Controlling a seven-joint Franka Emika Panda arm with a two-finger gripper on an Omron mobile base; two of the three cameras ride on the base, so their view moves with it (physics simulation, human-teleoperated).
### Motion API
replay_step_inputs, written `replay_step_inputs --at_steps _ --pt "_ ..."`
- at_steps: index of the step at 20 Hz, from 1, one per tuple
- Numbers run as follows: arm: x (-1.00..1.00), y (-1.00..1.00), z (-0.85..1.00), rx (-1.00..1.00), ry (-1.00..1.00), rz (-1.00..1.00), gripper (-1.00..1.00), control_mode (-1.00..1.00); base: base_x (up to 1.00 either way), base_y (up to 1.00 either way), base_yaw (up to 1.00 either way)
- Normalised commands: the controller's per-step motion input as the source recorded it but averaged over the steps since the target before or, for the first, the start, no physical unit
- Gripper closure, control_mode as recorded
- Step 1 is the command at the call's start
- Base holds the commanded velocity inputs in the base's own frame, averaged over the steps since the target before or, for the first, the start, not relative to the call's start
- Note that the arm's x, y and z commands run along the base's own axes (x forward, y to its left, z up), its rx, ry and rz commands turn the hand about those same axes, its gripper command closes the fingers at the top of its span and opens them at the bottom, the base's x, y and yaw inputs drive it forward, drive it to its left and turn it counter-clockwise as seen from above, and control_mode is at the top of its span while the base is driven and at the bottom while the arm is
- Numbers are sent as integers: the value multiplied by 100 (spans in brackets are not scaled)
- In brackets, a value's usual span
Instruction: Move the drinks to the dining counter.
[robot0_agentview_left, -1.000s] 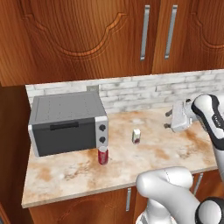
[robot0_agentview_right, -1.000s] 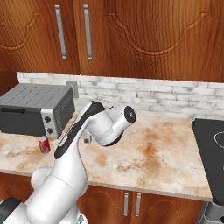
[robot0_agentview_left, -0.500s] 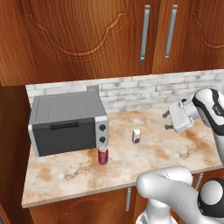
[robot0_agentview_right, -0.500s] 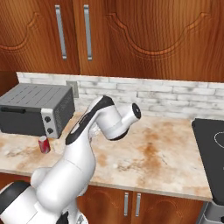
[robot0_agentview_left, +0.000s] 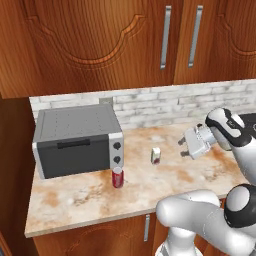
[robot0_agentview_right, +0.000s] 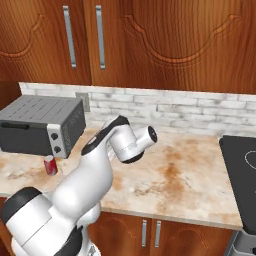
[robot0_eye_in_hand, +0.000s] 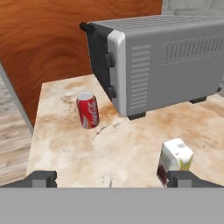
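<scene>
Left base view: small red can with silver top stood on the marbled beige tabletop just before the grey toaster oven; tiny white carton with red mark stood apart, its print too small to read; gripper hovered right of the carton.
Right base view: the can stood by the oven; the white arm hid the carton.
Hand view: white script on the can read 'Coca-Cola'; the carton was partly hidden behind one of the fingers; fingers spread wide, holding nothing.

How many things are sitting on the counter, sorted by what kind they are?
Red can: 1
White carton: 1
Toaster oven: 1
Total: 3
</scene>
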Motion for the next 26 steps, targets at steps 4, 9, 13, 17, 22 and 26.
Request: replay_step_inputs --at_steps 4,9,13,17,22,26 --pt "33 0 -32 0 0 0 -100 -100 0 0 0" --pt "29 0 -34 0 0 0 -100 -100 0 0 0" --pt "5 2 -20 0 0 0 -100 -100 0 0 0" --pt "14 14 -15 0 0 0 -100 -100 0 0 0" --pt "26 18 -4 0 0 0 -100 -100 0 0 0" --pt "21 13 -2 0 0 0 -100 -100 0 0 0"
